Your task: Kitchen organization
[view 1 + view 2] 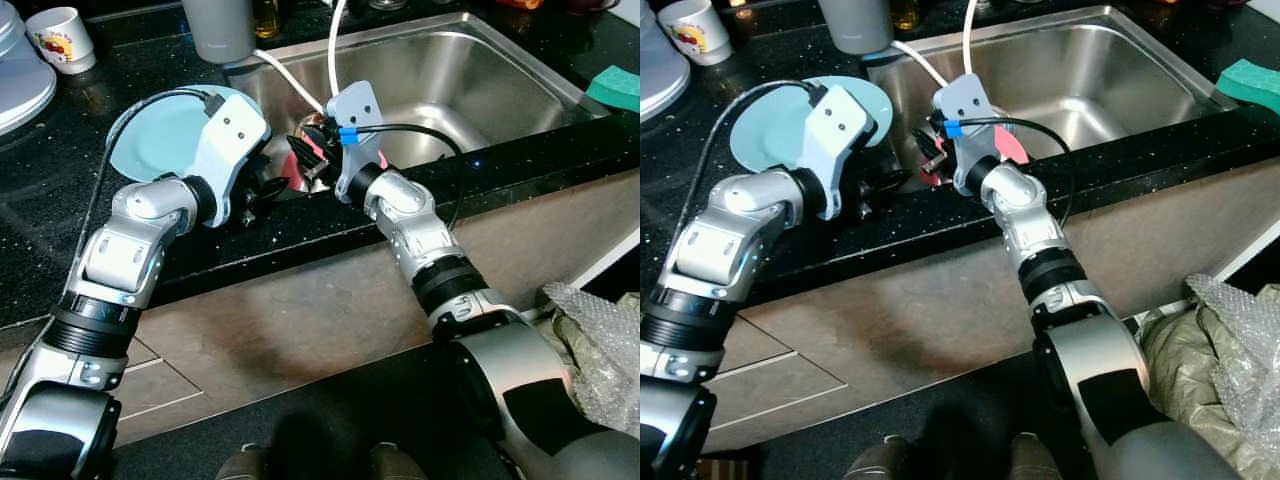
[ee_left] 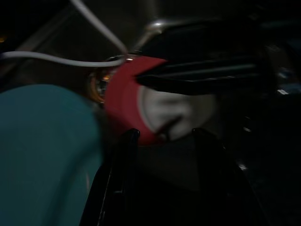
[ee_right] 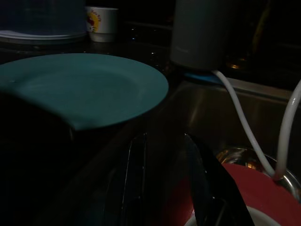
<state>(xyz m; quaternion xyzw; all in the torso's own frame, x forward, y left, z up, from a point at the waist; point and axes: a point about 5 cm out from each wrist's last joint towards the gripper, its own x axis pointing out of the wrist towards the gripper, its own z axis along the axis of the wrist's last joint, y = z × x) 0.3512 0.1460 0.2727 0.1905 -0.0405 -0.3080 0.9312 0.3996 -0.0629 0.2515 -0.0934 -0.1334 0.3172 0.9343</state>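
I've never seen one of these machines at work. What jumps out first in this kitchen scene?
Two silver arms meet at the near left corner of the steel sink, the left pincer and right pincer closing in on a red and white dish at the sink's edge. Beside them a light blue plate lies on the black counter, with a small printed cup further back.

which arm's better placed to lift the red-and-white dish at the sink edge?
Right, probably. The right gripper is already at the red-and-white dish just inside the steel sink edge, one finger across its rim. The left gripper sits just short, beside the teal round plate, fingers open.
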